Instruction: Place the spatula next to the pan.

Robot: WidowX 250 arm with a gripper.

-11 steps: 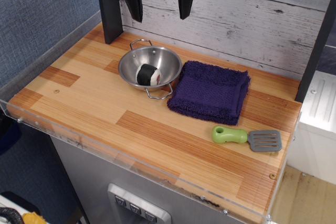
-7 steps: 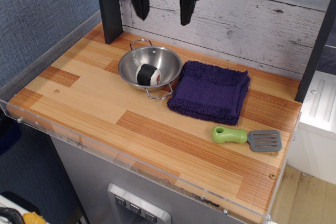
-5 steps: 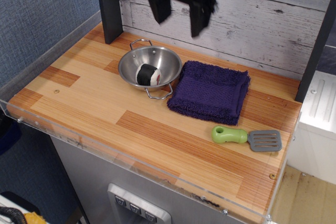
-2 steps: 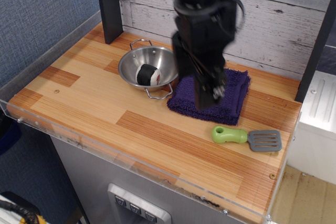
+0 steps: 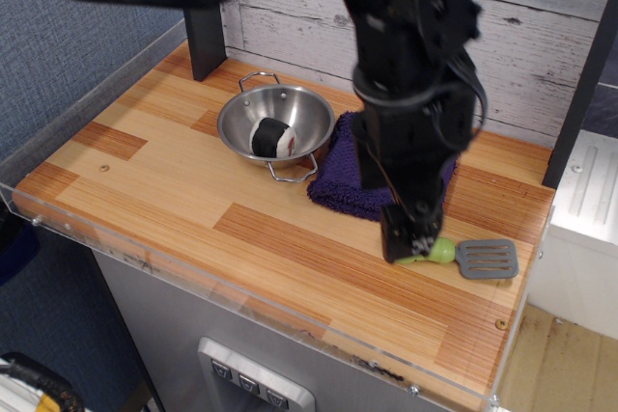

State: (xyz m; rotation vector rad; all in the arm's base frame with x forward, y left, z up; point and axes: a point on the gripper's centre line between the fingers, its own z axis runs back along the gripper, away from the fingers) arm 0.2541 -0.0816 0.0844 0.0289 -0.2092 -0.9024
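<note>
**Tool down over the spatula's green handle**

Tool (image 5: 410,238) sits at the low end of the black arm (image 5: 410,74), right over the lime-green handle of the spatula (image 5: 475,257); only the handle's tip and the grey slotted blade show. Its fingers are spread, not pressed on the handle.

Going by size, the wooden counter (image 5: 174,180) carries everything. The arm reaches down from 12 o'clock and covers most of the folded purple cloth (image 5: 338,180), which lies near the counter's middle. At 10 o'clock from the cloth, touching or just beside its corner, stands the pan (image 5: 275,123), a shiny steel bowl with two wire loop handles. Inside it rests a sushi roll (image 5: 272,137), black with a white end. The spatula lies at 4 o'clock from the cloth, well apart from the pan, blade toward 3 o'clock.
</note>
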